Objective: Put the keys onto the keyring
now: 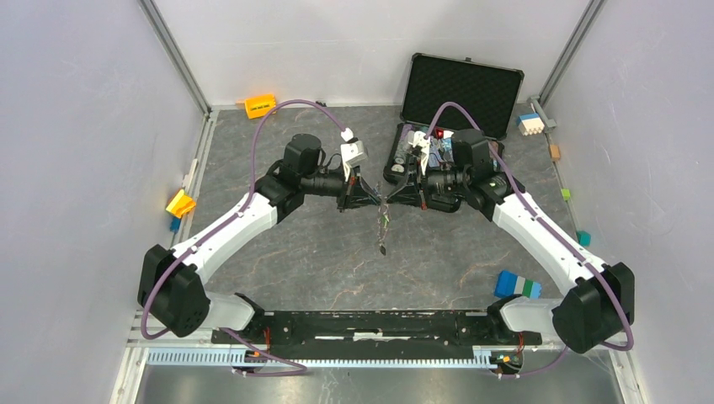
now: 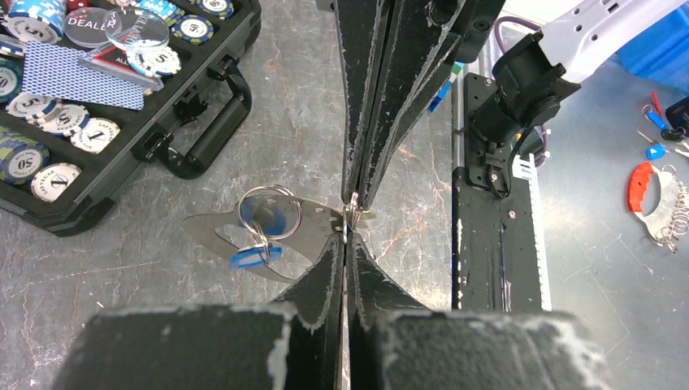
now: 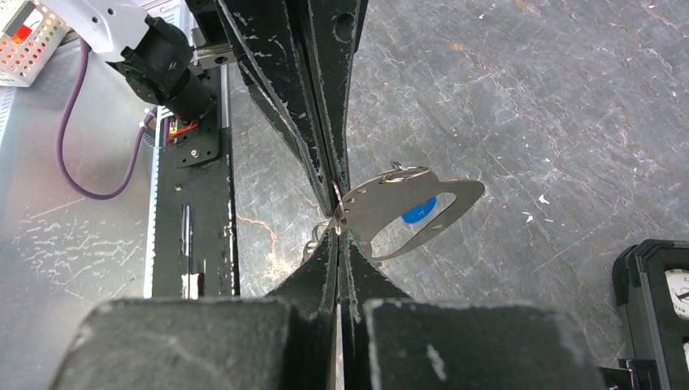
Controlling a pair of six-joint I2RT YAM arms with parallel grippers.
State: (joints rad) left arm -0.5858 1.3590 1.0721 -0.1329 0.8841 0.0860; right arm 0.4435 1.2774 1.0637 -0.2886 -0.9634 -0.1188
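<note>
The keyring, a flat silver oval loop point(image 2: 213, 229), carries a round split ring point(image 2: 269, 213) and a blue tag point(image 2: 253, 257). It also shows in the right wrist view point(image 3: 455, 195). In the top view it hangs with its chain point(image 1: 383, 231) under the two grippers, which meet above the table's middle. My left gripper point(image 2: 348, 234) is shut on the loop's narrow end. My right gripper point(image 3: 339, 227) is shut tip to tip against it on a tiny silver piece point(image 2: 355, 214), seemingly a key, mostly hidden by the fingers.
An open black case point(image 1: 459, 84) of poker chips and cards stands at the back right, close behind the right arm point(image 2: 203, 138). Coloured blocks lie at the edges: orange point(image 1: 259, 106), yellow point(image 1: 180, 204), blue-white-green point(image 1: 517, 284). The black base rail point(image 2: 496, 244) runs along the near edge.
</note>
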